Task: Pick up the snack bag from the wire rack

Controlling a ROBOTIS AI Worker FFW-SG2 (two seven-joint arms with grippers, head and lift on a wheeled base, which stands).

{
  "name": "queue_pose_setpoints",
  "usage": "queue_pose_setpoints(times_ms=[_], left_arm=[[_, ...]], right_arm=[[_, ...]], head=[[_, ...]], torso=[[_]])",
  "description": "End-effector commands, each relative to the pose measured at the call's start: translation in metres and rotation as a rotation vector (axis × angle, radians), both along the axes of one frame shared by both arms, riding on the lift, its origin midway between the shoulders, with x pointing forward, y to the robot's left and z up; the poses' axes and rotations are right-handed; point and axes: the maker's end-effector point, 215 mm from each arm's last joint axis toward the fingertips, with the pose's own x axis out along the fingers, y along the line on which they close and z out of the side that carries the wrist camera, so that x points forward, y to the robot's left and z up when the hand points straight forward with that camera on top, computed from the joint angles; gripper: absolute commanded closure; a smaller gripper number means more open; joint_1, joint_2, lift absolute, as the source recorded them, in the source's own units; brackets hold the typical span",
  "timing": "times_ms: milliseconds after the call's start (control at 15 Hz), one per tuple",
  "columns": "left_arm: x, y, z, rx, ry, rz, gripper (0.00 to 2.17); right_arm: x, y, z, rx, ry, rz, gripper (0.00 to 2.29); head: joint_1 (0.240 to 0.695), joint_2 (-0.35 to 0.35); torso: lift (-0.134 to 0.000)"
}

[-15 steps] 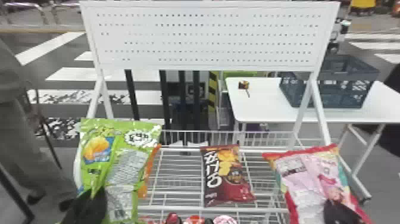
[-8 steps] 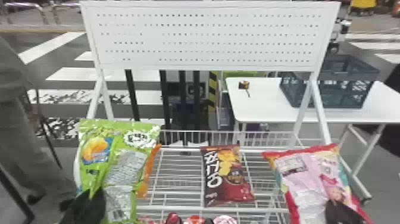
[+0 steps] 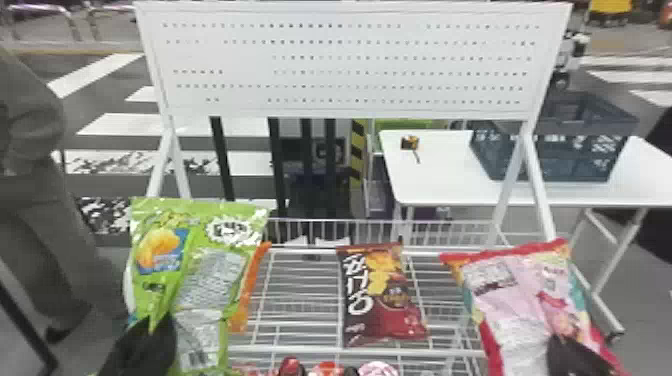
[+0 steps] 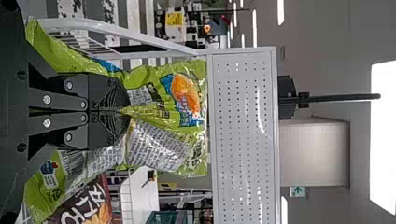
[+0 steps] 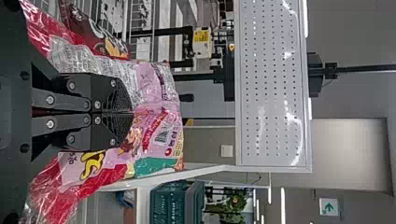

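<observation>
The left tool [image 4: 127, 112] is pinched closed on a shiny green plastic snack bag [image 3: 200, 270], the right tool [image 5: 130, 112] on a pink-and-red plastic snack bag [image 3: 510, 310]. Between them, a dark red snack bag [image 3: 382, 300] lies on the white wire rack [image 3: 300, 349]. I can't quite tell whether the held bags' bottoms clear the wires; I'd lift gently, straight up, before drawing back, without crushing either.

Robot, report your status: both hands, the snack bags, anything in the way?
Left hand shut on green snack bag; right hand shut on pink snack bag. Dark red snack bag lies on wire rack between them, nothing on top.
</observation>
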Motion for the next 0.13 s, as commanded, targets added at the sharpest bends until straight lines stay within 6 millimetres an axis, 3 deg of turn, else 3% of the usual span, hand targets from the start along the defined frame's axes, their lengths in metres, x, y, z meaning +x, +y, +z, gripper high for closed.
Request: queue_pose_setpoints(times_ms=[0,67], left_arm=[[0.0,0.0002,-0.0003,-0.001,0.001,0.001,1.78],[0.0,0.0004,-0.0003,-0.002,0.001,0.003,1.78]], right_arm=[[-0.0002,0.0007,0.0006,0.003,-0.002,0.001,2.25],[-0.0005,0.0017,-0.0008,0.009,0.001,0.006,2.25]], head=[[0.499,0.0],[0.499,0.0]], torso=[[0.0],[0.0]])
